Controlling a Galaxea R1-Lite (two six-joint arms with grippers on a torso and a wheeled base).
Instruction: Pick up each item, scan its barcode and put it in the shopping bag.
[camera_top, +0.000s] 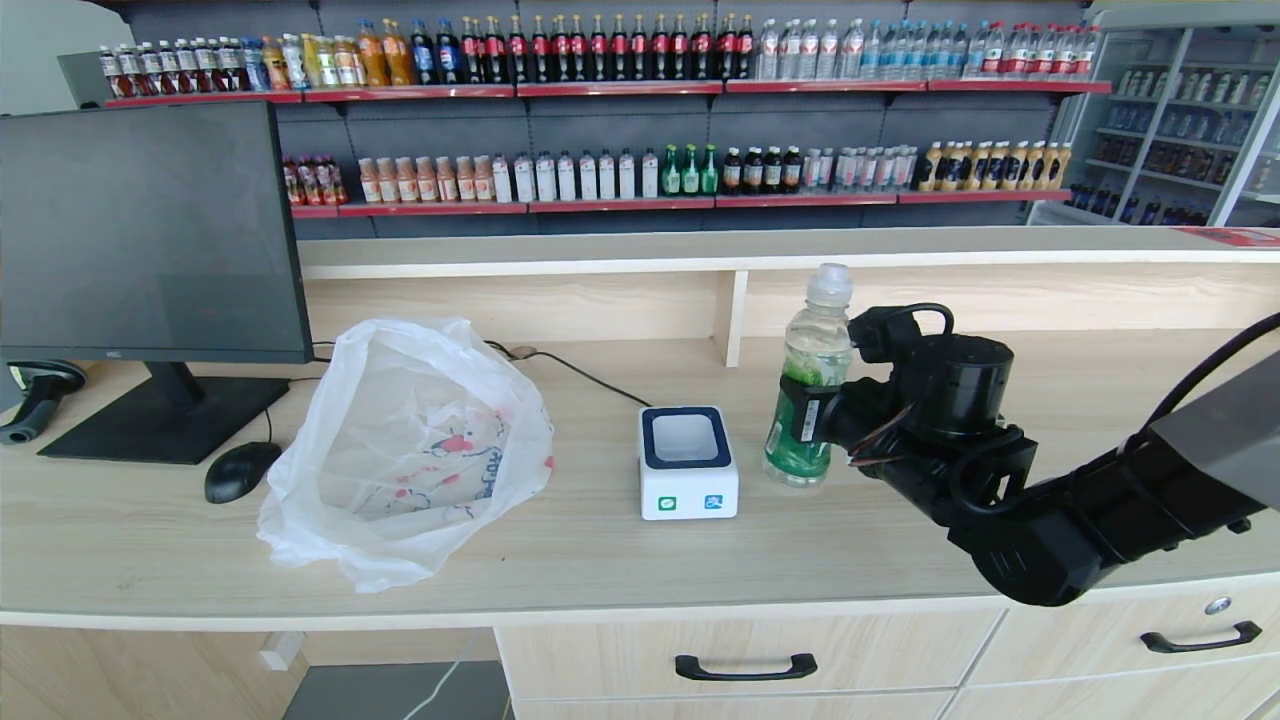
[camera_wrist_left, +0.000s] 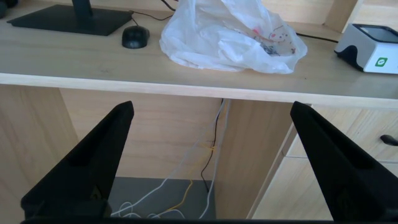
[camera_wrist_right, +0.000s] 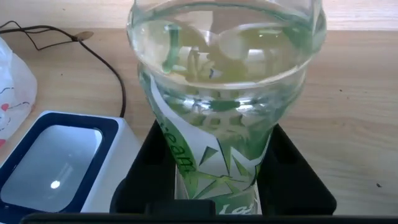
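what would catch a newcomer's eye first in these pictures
The clear, green-labelled bottle stands out first, upright at the right of the counter with the right gripper closed around its lower half. Just to its left sits the small white scanner, window facing up. Farther left, the open white plastic shopping bag slumps beside a dark monitor.

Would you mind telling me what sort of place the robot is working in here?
Most likely a convenience store checkout: shelves of bottled drinks line the back wall, and the counter holds a scanner, a monitor and a shopping bag.
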